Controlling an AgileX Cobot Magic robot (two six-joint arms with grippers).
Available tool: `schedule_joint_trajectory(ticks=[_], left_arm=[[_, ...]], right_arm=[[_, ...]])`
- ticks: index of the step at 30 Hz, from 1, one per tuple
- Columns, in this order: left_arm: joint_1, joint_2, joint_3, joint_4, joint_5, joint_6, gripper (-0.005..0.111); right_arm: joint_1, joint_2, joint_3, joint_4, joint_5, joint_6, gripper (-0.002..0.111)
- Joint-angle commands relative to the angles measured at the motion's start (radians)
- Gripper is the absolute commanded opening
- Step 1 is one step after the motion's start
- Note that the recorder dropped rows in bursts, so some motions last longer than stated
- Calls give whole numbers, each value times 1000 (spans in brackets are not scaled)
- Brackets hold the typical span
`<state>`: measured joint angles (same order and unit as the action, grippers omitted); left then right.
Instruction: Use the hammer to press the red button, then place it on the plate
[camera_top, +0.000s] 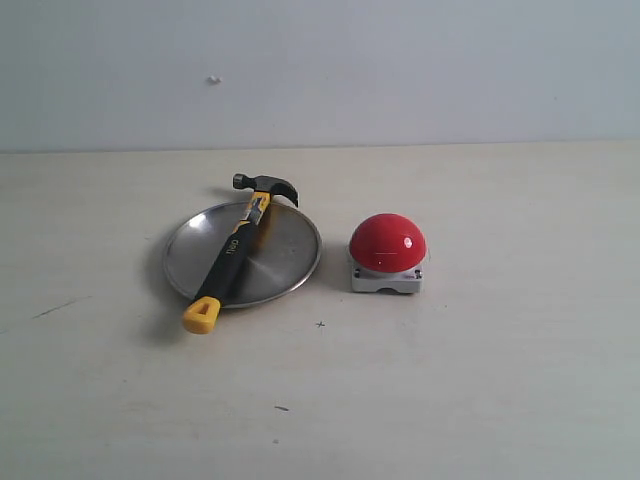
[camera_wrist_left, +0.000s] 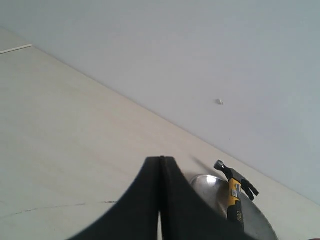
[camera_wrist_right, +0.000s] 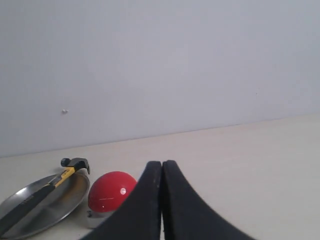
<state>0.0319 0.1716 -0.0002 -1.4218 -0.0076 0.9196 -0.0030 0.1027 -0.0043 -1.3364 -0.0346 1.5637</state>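
**Metal plate (camera_top: 285, 250) carries the hammer (camera_top: 235, 250); both grippers closed and empty**

We judge the placing to look done, since the hammer lies across the plate. Whether the red button (camera_top: 387, 242) has been pressed, we cannot tell. If the press is yet to come, we would open the fingers wide before coming down. We would take the black handle near its middle, across its length and clear of the plate's rim. A grip too near the yellow end cap would let the heavy head sag. The shallow plate may slide or tip as the handle lifts off it. The head should meet the glossy dome squarely on top, or it may glance off.

The left gripper (camera_wrist_left: 161, 165) has its two black fingers pressed flat together with no gap, holding nothing and touching nothing. The right gripper (camera_wrist_right: 162, 164) is the same, fingers together and empty. Neither shows in the exterior view, so we take both to hang well back.

The hammer and plate lie ahead of the left gripper, the hammer's head at the rim farther from it. The button sits ahead of the right gripper, near the plate but apart from it, on the pale table (camera_top: 480, 380).
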Motion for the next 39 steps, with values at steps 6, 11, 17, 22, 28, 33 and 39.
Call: schedule_joint_trajectory(ticks=[6,11,17,22,28,33,39], left_arm=[[4,-7,0,1,1,6,0],[4,-7,0,1,1,8,0],[4,-7,0,1,1,8,0],[4,-7,0,1,1,8,0],[4,-7,0,1,1,8,0],[4,-7,0,1,1,8,0],[4,-7,0,1,1,8,0]], right_arm=[[-9,-6,4,2,-13,-97,0],[-9,-6,4,-199,-25,96,0],[-11,-10,4,-408,47,505,0],[-11,-10,4,-408,59,505,0],[-11,-10,4,-122,139,225,0],[-11,-10,4,514,153,-474,0],[-11,-10,4,875,0,-959,0]])
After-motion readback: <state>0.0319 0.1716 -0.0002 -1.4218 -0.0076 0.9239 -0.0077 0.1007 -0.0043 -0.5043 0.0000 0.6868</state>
